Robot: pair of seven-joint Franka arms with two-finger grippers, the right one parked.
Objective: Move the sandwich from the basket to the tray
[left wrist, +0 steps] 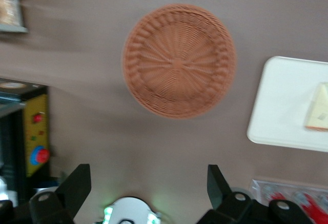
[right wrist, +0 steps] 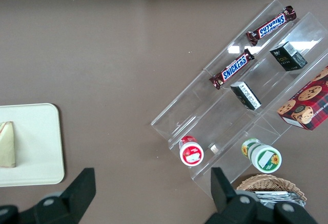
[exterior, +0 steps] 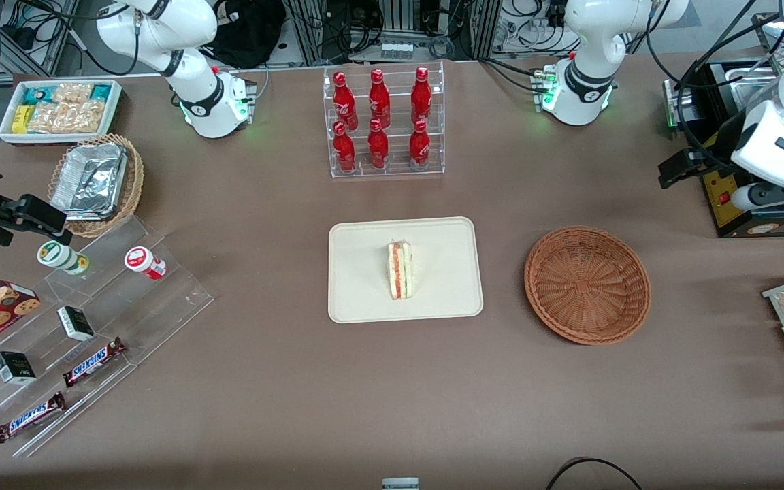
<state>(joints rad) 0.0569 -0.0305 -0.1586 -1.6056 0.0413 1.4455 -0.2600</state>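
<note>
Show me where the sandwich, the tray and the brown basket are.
sandwich (exterior: 400, 270): front view, its cut edge.
tray (exterior: 358, 272): front view, bare floor beside the sandwich.
basket (exterior: 587, 284): front view, woven bottom.
gripper (left wrist: 148, 183): left wrist view, open.

Sandwich (exterior: 400, 270) on its side mid-tray (exterior: 365, 299), wicker basket (exterior: 587, 284) beside tray

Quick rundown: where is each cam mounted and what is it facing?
Front: high, facing the arms, looking down at the tray holding the sandwich; arm bases show.
Left wrist: raised near the working arm's end, above the empty basket; gripper open.
Right wrist: looks down on Snickers bars, own fingers visible.
All three share tray and sandwich.
</note>
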